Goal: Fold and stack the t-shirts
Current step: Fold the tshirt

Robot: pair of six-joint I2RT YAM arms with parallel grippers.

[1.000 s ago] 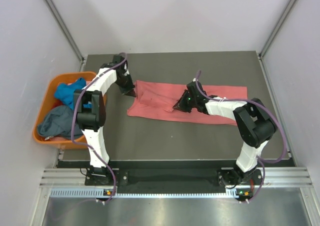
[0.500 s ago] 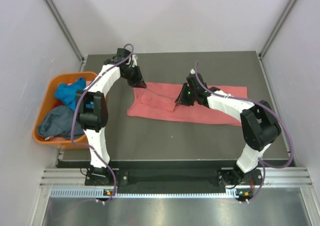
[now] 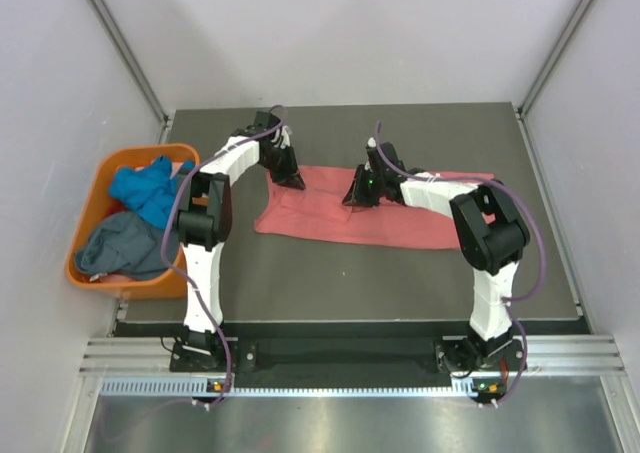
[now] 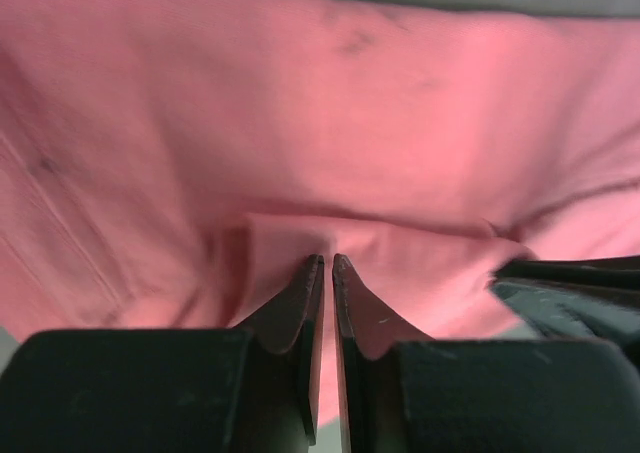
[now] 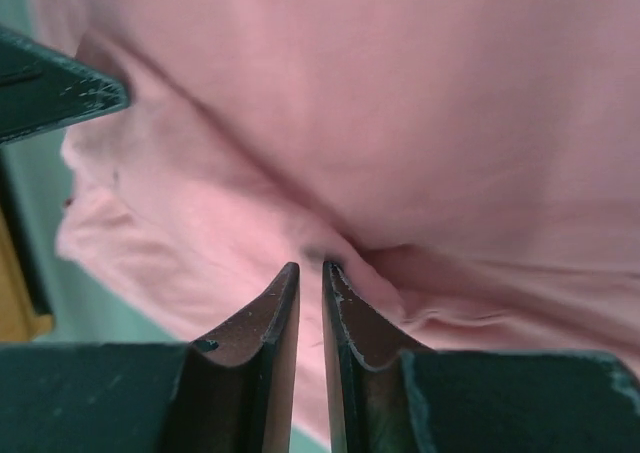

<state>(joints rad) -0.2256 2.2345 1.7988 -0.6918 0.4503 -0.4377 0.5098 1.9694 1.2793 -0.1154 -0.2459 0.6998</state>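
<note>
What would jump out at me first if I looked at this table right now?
The salmon-pink shirt stretched across the middle of the dark table, with the left gripper and the right gripper each shut and empty just over it near its left end. Next comes the orange tub beside the table's left edge, with a bright blue shirt and a grey-blue shirt crumpled inside.

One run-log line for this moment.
left jaws: shut, empty, over pink t-shirt | right jaws: shut, empty, over same shirt | shirt: lying on table | blue t-shirt, grey t-shirt: in orange tub
</note>
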